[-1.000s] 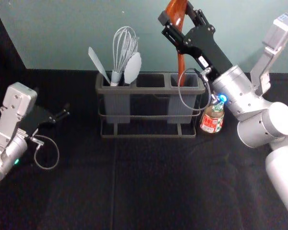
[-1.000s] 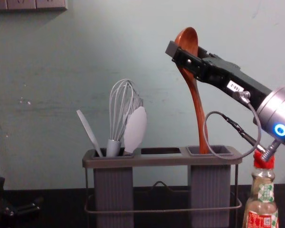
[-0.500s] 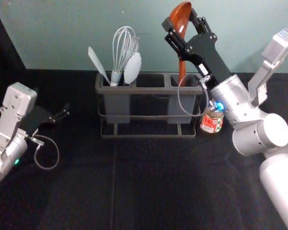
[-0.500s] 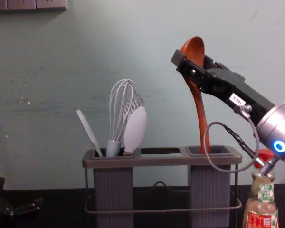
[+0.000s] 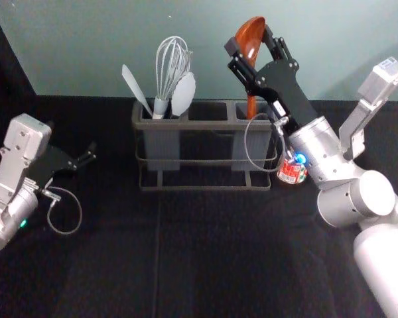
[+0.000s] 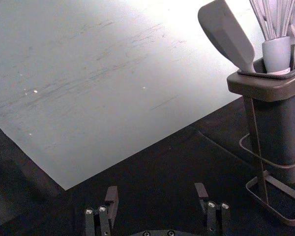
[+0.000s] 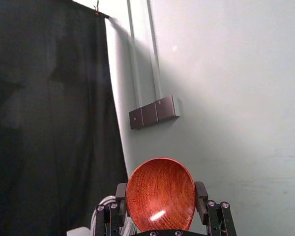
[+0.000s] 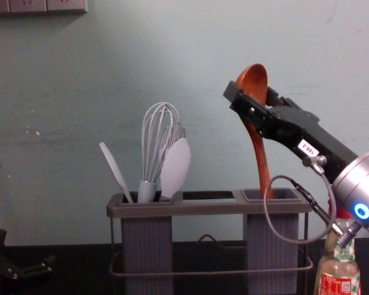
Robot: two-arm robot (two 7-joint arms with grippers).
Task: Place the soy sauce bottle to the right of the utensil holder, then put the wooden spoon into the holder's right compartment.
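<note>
My right gripper (image 5: 251, 44) is shut on the wooden spoon (image 5: 251, 34) at its bowl, above the utensil holder (image 5: 205, 124). In the right wrist view, the spoon's bowl (image 7: 160, 195) sits between the fingertips of my right gripper (image 7: 160, 195). The spoon's handle (image 8: 260, 163) reaches down into the holder's right compartment (image 8: 272, 246). Just right of the holder stands the soy sauce bottle (image 8: 337, 273) upright, its upper part partly behind the right arm. My left gripper (image 5: 87, 154) is parked at the left; in its wrist view, the left gripper (image 6: 157, 191) is open with nothing between its fingers.
A whisk (image 5: 170, 69) and pale spatulas (image 5: 184, 94) fill the holder's left compartment. The holder's middle has an opening. Behind the black-covered table (image 5: 205, 258) rises a pale wall (image 5: 99, 46). A cable loops from the right wrist in front of the holder's right end.
My right gripper has moved down with the spoon, whose handle is now deeper in the right compartment. The left arm has stayed still.
</note>
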